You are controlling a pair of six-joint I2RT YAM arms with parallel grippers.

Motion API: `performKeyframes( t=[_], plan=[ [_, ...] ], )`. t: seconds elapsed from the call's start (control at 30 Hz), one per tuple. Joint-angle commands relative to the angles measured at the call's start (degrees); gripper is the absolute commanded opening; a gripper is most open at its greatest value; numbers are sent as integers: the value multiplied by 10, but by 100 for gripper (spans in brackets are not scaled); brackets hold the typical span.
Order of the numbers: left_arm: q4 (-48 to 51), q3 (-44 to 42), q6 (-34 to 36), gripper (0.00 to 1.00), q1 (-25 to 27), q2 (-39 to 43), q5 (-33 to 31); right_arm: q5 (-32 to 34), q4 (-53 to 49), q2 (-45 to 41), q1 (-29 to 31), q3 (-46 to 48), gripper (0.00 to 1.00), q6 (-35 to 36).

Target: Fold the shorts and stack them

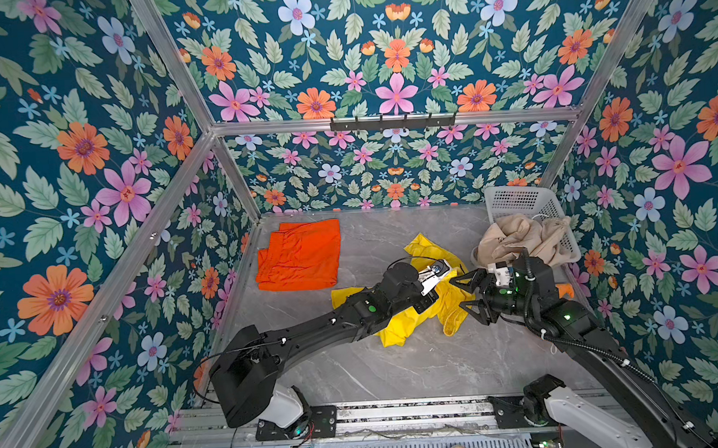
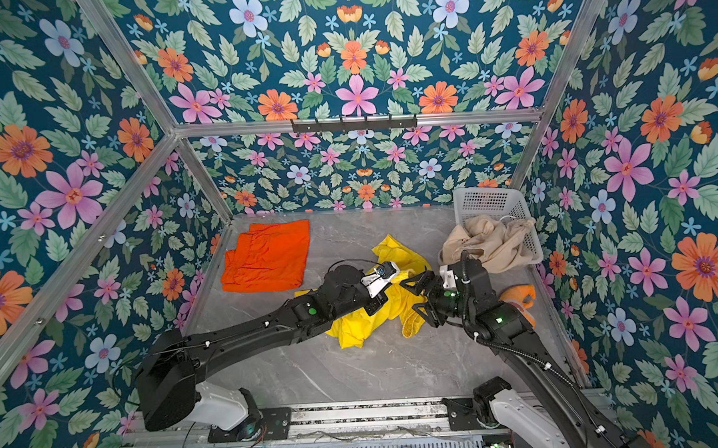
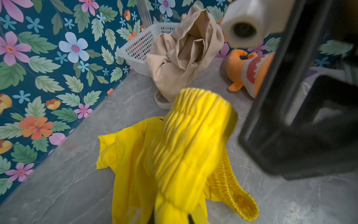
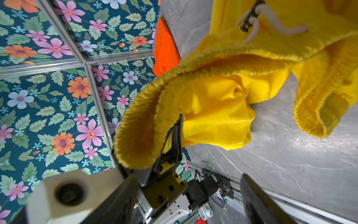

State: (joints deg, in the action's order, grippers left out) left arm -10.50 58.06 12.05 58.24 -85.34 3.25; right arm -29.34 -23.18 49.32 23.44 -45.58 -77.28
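At the back left of the tabletop [image 1: 397, 369] the orange shorts [image 1: 300, 256] lie folded flat, so that pair looks done. In the middle the yellow shorts [image 1: 395, 331] are bunched, partly lifted and partly trailing on the surface. The left gripper [image 4: 178, 126] is clamped on their ribbed elastic waistband, though blur hides exactly where along the band it bites. Just beside it the right gripper [image 1: 460, 294] stands with its jaws wide apart and nothing between them.

I judge the step in hand to be opening out the yellow pair for folding. The next move likely calls for the right gripper to take a second hold on the waistband so the two can pull it straight. Further right, the beige shorts [image 1: 512, 235] hang crumpled over the white basket [image 1: 518, 201], untouched.
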Motion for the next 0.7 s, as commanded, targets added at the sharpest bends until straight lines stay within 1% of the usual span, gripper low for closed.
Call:
performKeyframes(
  t=[0.0,0.17,0.33,0.37,0.4,0.43,0.47,0.5,0.53,0.57,0.6,0.63,0.67],
  plan=[
    [-36,-1,-15,0,1,-1,50,25,69,13,4,-4,82,-34],
    [-4,-3,14,1,2,-2,103,22,118,55,5,-24,83,-36],
    [21,-2,44,1,5,-4,90,16,142,76,5,-25,82,-47],
    [28,1,53,2,7,-4,89,12,141,78,5,-23,81,-48],
    [33,2,63,2,10,-4,89,10,140,78,5,-21,78,-50],
    [39,5,72,3,12,-5,92,10,135,77,5,-18,73,-49],
    [45,8,76,5,13,-5,94,12,122,75,4,-18,63,-41],
    [49,9,73,10,13,-5,91,14,91,73,4,-20,51,-28],
    [51,10,64,17,13,-3,88,16,59,71,1,-22,41,-11],
    [51,7,53,26,12,3,87,21,23,66,-5,-24,29,9],
    [50,2,39,38,8,11,83,25,0,58,-13,-23,17,25],
    [48,-5,21,47,3,19,80,29,-14,51,-19,-23,9,33],
    [46,-12,-2,54,-8,32,81,30,-23,43,-27,-28,6,43]
  ],
)
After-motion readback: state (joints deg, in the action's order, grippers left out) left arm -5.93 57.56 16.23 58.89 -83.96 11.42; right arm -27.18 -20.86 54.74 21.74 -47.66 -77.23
